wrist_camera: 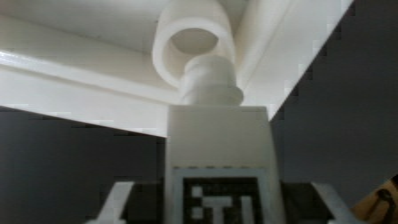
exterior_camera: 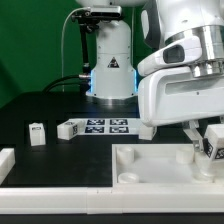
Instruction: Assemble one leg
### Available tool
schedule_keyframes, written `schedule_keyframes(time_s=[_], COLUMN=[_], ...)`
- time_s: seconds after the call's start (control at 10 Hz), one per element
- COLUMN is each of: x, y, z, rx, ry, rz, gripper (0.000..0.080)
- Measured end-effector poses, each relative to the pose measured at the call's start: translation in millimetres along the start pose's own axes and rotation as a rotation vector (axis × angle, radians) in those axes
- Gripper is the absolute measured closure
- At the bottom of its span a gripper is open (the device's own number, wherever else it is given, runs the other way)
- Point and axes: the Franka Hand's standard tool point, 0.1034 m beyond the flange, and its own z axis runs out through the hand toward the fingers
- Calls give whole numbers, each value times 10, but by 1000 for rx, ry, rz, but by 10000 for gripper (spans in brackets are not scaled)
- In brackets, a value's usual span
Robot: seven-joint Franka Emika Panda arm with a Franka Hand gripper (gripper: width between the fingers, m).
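My gripper [exterior_camera: 206, 140] is shut on the leg [exterior_camera: 212, 147], a small white block with a black-and-white tag, and holds it over the right end of the large white square panel [exterior_camera: 150, 163]. In the wrist view the leg [wrist_camera: 221, 135] sits between my fingers [wrist_camera: 128, 200], its tag facing the camera. Its rounded peg end points at a round corner socket [wrist_camera: 192, 42] of the panel [wrist_camera: 71, 75]. The peg tip lies right at the socket's rim; I cannot tell whether it has entered.
Two more small tagged legs [exterior_camera: 37, 133] [exterior_camera: 67, 129] lie at the exterior view's left, next to the marker board [exterior_camera: 105, 126]. White border rails run along the front [exterior_camera: 60, 200] and at the left edge [exterior_camera: 5, 160]. The robot's base [exterior_camera: 110, 60] stands behind.
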Motion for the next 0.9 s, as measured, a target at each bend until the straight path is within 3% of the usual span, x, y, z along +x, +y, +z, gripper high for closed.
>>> schedule_keyframes(time_s=[0.6, 0.9], x=[-74, -82], y=[76, 55], z=[-32, -67], rx=[-32, -33], ry=[80, 85], rz=[5, 1], gripper=[509, 509])
